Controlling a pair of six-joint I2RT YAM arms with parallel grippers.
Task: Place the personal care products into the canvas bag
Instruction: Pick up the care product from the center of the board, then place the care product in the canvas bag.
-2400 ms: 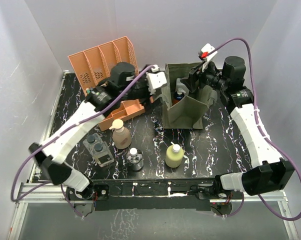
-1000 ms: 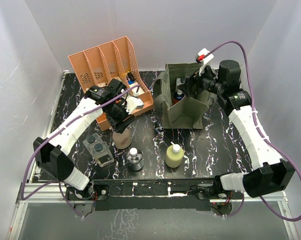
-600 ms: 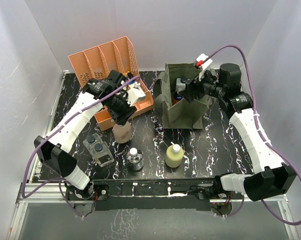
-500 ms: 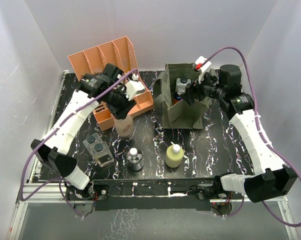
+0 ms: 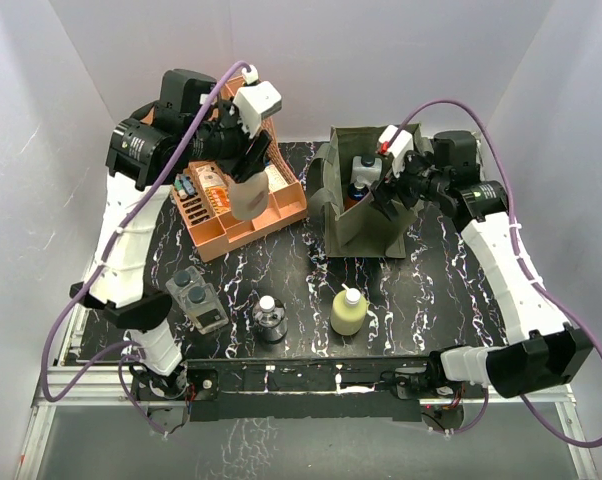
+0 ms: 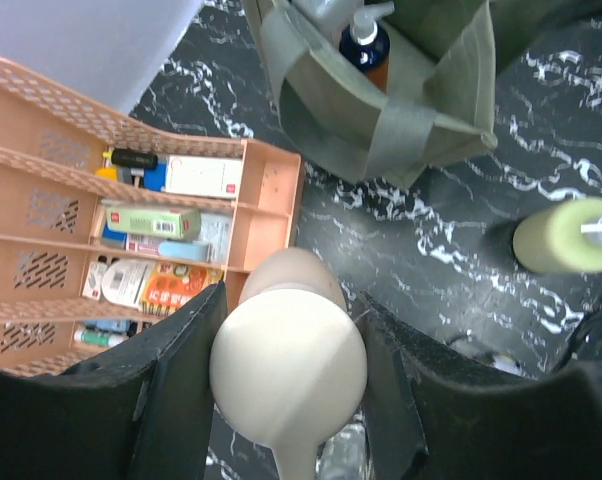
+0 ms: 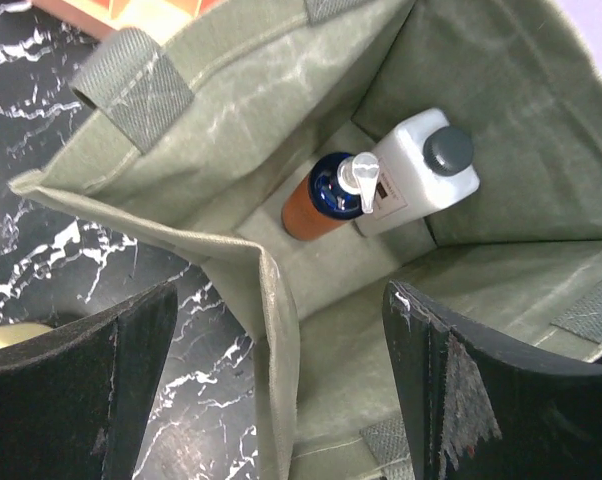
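Left pincer (image 6: 286, 405) clamped round tan pump bottle (image 6: 289, 345), right pincer (image 7: 271, 370) spread wide over canvas bag (image 7: 231, 70)

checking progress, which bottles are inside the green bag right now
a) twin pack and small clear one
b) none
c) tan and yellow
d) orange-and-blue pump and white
d: looking down into the bag, the orange-and-blue pump bottle stands beside the white bottle; the left gripper holds the tan bottle outside it.
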